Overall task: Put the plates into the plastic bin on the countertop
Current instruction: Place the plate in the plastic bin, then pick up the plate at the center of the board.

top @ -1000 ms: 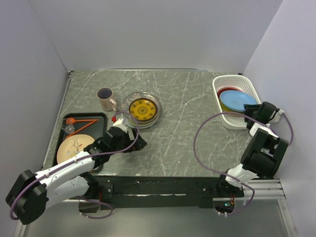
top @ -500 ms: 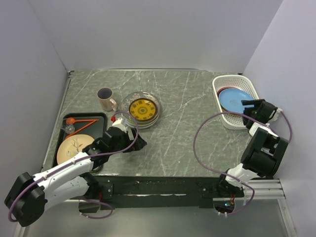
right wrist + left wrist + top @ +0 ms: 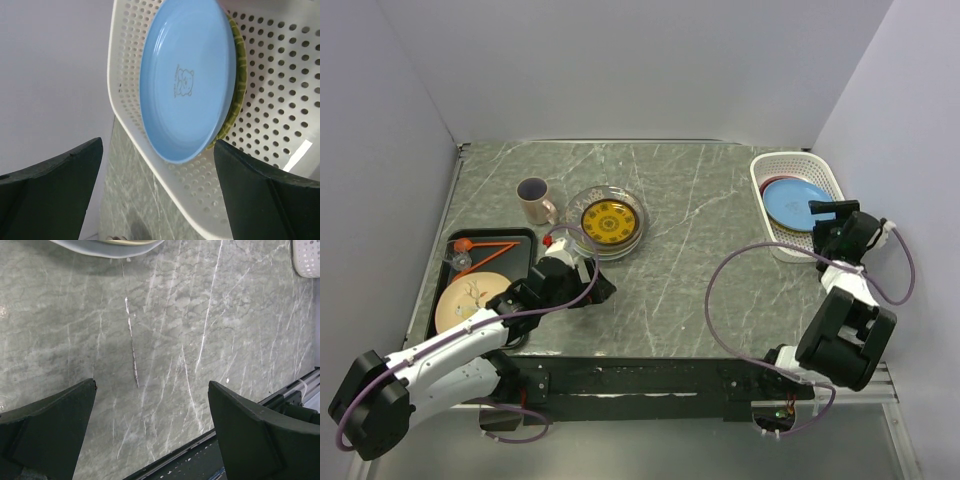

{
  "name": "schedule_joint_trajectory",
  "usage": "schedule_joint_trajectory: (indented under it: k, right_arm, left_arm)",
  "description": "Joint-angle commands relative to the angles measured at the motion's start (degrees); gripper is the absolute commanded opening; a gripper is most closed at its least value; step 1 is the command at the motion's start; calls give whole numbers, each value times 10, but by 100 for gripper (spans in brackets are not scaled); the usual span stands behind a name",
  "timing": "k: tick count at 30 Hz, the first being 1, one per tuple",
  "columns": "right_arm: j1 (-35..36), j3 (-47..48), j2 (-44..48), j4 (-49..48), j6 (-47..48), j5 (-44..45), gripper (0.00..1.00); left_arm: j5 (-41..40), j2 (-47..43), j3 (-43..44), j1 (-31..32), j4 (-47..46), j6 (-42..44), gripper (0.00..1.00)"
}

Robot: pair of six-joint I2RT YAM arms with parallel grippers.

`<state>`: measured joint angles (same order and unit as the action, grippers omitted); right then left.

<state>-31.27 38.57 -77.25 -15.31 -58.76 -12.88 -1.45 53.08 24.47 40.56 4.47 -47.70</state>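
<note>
The white plastic bin (image 3: 775,240) stands at the back right of the countertop (image 3: 690,260). A blue plate (image 3: 796,203) lies in it, free of any grip. In the right wrist view the blue plate (image 3: 187,80) rests on a green plate (image 3: 239,75) inside the bin (image 3: 280,125). My right gripper (image 3: 820,222) (image 3: 158,150) hangs open at the bin's near rim, holding nothing. A yellow-patterned plate (image 3: 610,219) sits in a clear glass plate (image 3: 634,238) at centre left. My left gripper (image 3: 603,290) (image 3: 151,385) is open over bare countertop (image 3: 165,315), just in front of them.
A black tray (image 3: 525,240) at the left holds a beige plate with branch motifs (image 3: 468,298) and orange utensils (image 3: 480,247). A beige mug (image 3: 533,201) stands behind the tray. Walls close in the left, back and right sides.
My right gripper opened and let go of the blue plate, which went from tilted over the bin's near rim to lying in the bin. The left arm hardly moved.
</note>
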Motion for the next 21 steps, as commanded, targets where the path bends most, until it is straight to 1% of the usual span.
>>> schedule_joint_trajectory:
  k: [1,6,8,14,17,20,21]
  right_arm:
    - [4,-20,43,-8,18,-6,100]
    - [3,-44,83,-3,22,-15,100]
    - [4,-53,108,-12,21,-29,100]
    - [12,-57,163,2,36,-62,100]
    - [25,-55,178,6,52,-78,100]
    - [53,-53,185,5,67,-86,100]
    - [78,-53,185,5,72,-84,100]
  left_arm:
    - [-15,-5,25,1,2,-5,99]
    - [-26,-15,24,1,12,-6,99]
    - [-29,-17,25,1,17,-8,99]
    - [-39,-22,32,1,19,-11,99]
    - [-45,-13,47,1,27,-5,99]
    - [-51,-1,62,0,34,-1,99]
    - [-52,4,66,0,35,1,99]
